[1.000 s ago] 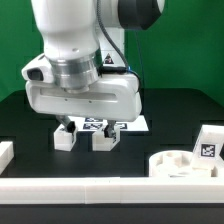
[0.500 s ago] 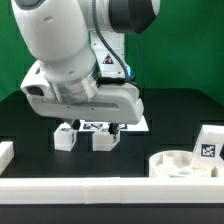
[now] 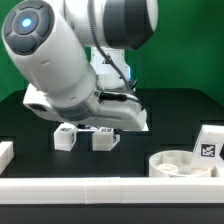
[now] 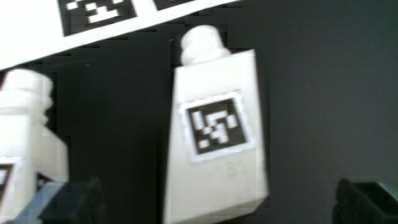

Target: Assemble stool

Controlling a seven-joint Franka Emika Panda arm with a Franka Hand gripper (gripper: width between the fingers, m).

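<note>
Arm (image 3: 60, 60) has swung. A second ago the wrist stood upright and square above the table. Half a second ago it was leaning. Now the big links lie over toward the exterior view's left and fill that view's upper left. A joint cap with a blue light (image 3: 28, 20) has turned to face the camera.

The white housing (image 3: 105, 108) of the gripper (image 4: 217, 205) was level and has rolled with the arm. It now slants down toward the exterior view's right.

The fingers showed below the housing earlier and are now mostly hidden behind it. The marker board (image 3: 100, 130) is more covered, with only a sliver left showing.
</note>
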